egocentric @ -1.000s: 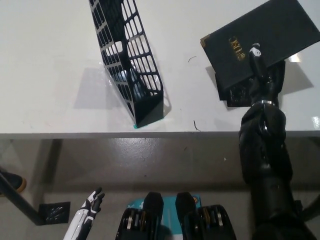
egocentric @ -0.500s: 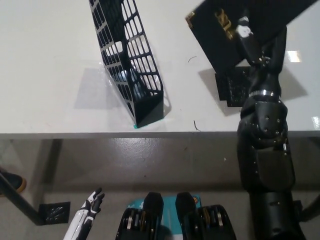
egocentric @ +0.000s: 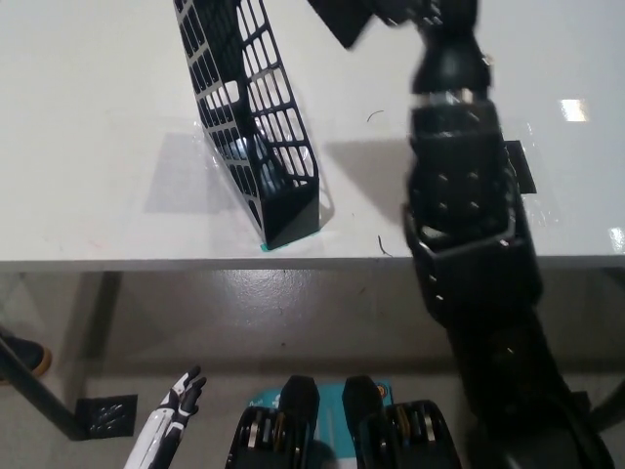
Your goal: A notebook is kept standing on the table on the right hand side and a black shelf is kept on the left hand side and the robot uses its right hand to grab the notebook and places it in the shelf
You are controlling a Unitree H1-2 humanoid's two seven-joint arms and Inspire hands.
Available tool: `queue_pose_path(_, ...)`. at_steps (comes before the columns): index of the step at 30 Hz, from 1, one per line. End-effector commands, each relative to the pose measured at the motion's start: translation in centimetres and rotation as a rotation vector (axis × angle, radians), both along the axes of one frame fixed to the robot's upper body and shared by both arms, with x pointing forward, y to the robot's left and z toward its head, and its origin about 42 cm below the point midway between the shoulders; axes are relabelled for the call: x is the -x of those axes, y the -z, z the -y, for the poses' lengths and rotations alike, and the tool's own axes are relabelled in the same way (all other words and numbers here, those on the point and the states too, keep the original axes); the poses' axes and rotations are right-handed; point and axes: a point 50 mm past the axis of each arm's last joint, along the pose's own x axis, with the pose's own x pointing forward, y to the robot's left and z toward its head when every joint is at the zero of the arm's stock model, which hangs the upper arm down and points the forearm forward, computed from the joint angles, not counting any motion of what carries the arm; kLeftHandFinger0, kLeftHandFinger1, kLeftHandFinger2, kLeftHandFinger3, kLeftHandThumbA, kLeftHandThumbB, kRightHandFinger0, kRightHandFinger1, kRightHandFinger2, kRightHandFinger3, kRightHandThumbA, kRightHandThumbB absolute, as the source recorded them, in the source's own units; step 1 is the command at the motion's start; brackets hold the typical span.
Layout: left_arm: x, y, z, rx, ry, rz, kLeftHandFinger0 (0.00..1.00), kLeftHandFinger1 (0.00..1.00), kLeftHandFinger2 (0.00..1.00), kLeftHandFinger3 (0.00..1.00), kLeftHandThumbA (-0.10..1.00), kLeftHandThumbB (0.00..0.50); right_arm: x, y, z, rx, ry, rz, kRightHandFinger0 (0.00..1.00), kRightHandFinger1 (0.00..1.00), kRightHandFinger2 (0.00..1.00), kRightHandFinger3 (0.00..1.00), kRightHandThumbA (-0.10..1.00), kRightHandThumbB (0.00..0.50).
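The black mesh shelf (egocentric: 256,117) stands upright on the white table (egocentric: 98,117), left of centre, its near end close to the front edge. My black right arm reaches up across the table, and my right hand (egocentric: 430,14) sits at the picture's top edge, shut on the black notebook (egocentric: 342,21). Only a dark corner of the notebook shows, lifted off the table, above and to the right of the shelf's far end. The rest of it is cut off by the frame. My white left hand (egocentric: 176,408) hangs low at the lower left, below the table, fingers apart.
A flat black stand (egocentric: 520,166) lies on the table to the right of my forearm, mostly hidden by it. The table's front edge (egocentric: 195,262) runs across the middle of the picture, with grey floor below it.
My right arm has swung up and to the left with the notebook, from above the black stand to the top edge near the shelf. The shelf and left hand have not moved.
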Motion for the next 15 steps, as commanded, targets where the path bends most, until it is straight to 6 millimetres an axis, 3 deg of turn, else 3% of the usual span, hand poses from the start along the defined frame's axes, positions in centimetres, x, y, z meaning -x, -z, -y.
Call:
queue_pose_path(1,-0.4,-0.9,-0.2,-0.003,0.025,0.055,1.00,1.00,1.00,1.00,1.00,0.063,0.7,-4.0,-2.9,0.018,0.046,0.156,0.00,0.15,0.65,0.82,-0.10,0.098)
queue_pose_path(6,-0.2,-0.8,0.2,-0.008,0.031,0.049,1.00,1.00,1.00,1.00,1.00,0.066,-2.1,-2.8,-4.4,0.077,0.091,0.089,0.00,0.12,0.64,0.85,-0.10,0.103)
queue_pose_path(9,-0.2,-0.7,-0.1,-0.020,0.033,0.046,1.00,1.00,1.00,1.00,1.00,0.088,-3.5,-2.1,-5.0,0.104,0.115,0.060,0.00,0.15,0.66,0.87,-0.10,0.103)
queue_pose_path(15,0.3,-0.7,-0.1,-0.009,0.040,0.038,1.00,1.00,1.00,1.00,1.00,0.065,-5.3,-0.4,-5.2,0.131,0.133,0.032,0.00,0.19,0.67,0.88,-0.10,0.095)
